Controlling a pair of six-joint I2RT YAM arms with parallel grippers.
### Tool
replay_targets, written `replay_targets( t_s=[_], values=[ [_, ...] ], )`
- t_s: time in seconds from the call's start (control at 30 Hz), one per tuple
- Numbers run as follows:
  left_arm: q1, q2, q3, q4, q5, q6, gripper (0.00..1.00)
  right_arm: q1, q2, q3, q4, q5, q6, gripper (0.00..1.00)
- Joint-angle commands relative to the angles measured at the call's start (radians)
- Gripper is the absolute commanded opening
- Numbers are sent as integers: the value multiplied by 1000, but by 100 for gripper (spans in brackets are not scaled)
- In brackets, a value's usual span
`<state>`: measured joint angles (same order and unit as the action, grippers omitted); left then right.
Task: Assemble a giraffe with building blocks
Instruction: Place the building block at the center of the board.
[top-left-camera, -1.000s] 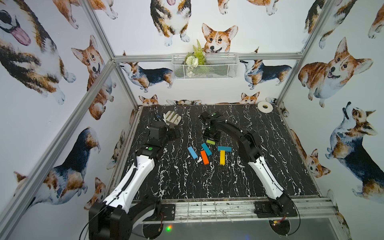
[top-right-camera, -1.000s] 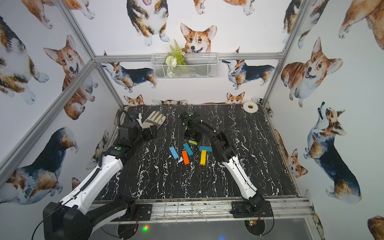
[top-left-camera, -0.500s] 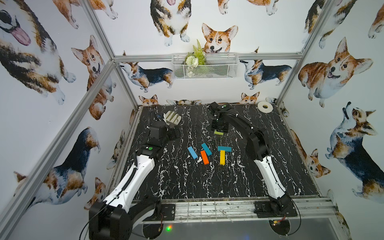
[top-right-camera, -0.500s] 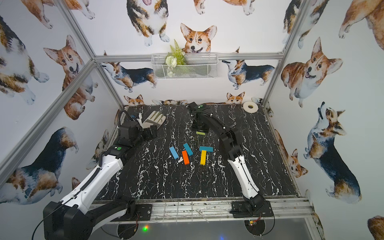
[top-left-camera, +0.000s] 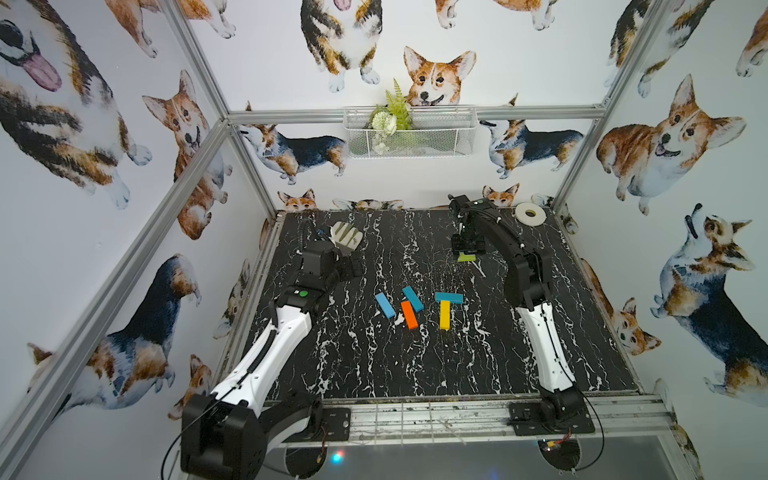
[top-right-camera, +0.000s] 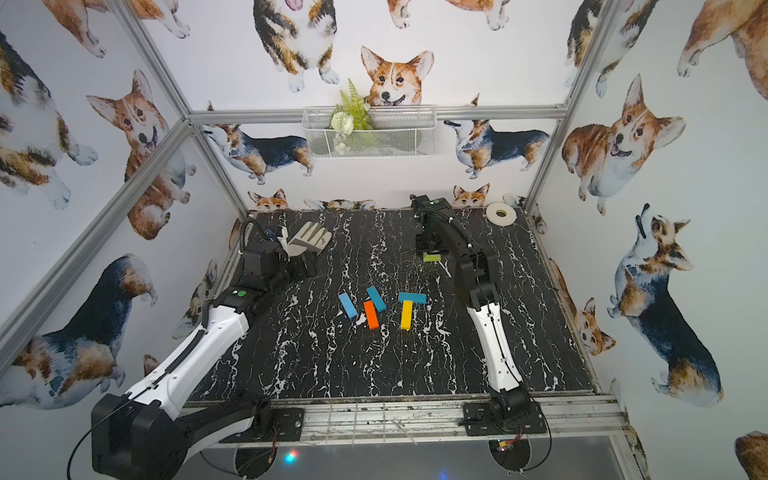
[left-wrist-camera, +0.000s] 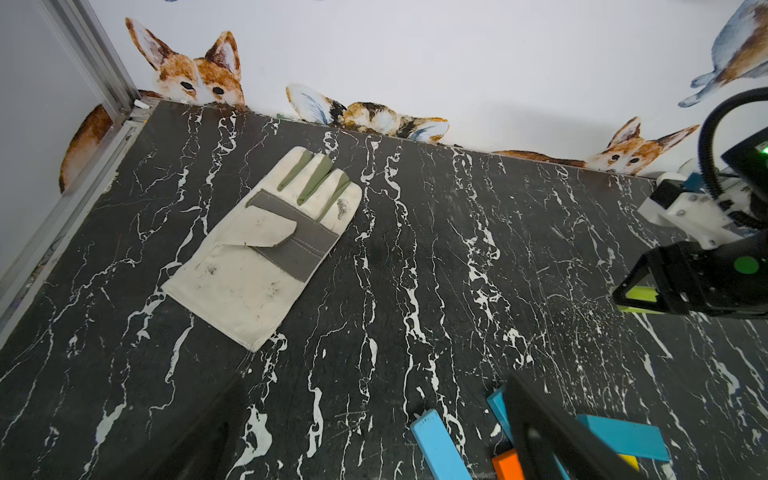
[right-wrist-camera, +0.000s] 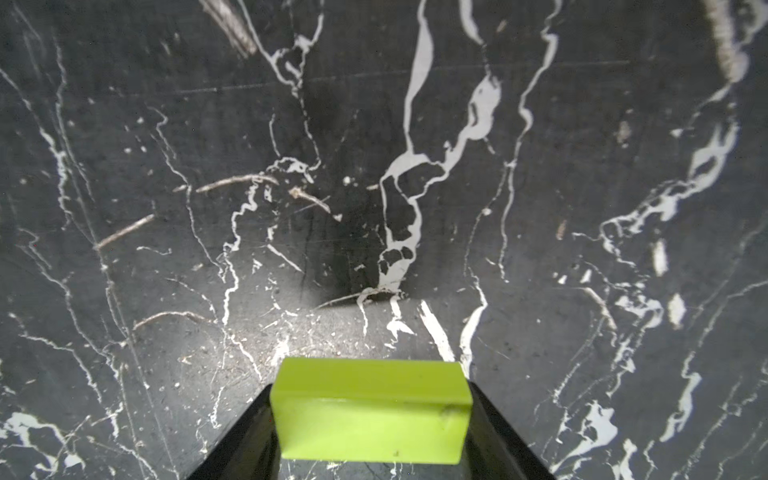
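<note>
No readable writing or brand shows; the only marks are round green dots on the arm links. The right gripper is clamped on the lime green block, which sits between its two black fingers with its short ends against them, so the block's long axis runs from finger to finger, crosswise and level in both top views. It hangs over the far right part of the black marbled surface, seemingly a little above it, well apart from the other blocks. Those five lie flat near the middle. The light-blue bar and one teal bar both slant from far-left to near-right. The orange bar points nearly toward the far wall, and its far end lies against that teal bar. The other teal bar lies crosswise, and the yellow bar runs lengthwise, its far end butting that teal bar's near side. The giraffe is not yet formed. The left gripper stands spread wide and empty near the white and grey glove. A white tape roll rests in the far right corner.
</note>
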<state>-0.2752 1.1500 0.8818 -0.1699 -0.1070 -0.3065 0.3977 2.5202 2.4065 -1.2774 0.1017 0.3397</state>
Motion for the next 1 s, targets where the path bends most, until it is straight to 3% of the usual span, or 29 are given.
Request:
replay_targets(
  t_s=[0.0,0.3,0.77,0.93,0.97],
  values=[
    [-2,2,9,19,2,-5,100,4,15,-1,-5,-56,-2,48],
    [-4,5,11,16,4,-3,100,7,51,-12,58,-113,144,54],
    [-4,5,13,18,3,0,100,38,108,97,7,-60,130,59],
    [-4,5,13,20,3,-2,100,44,114,113,-13,-31,113,74],
    [-4,7,13,20,4,-2,100,46,115,117,-21,-22,106,82]
  ],
)
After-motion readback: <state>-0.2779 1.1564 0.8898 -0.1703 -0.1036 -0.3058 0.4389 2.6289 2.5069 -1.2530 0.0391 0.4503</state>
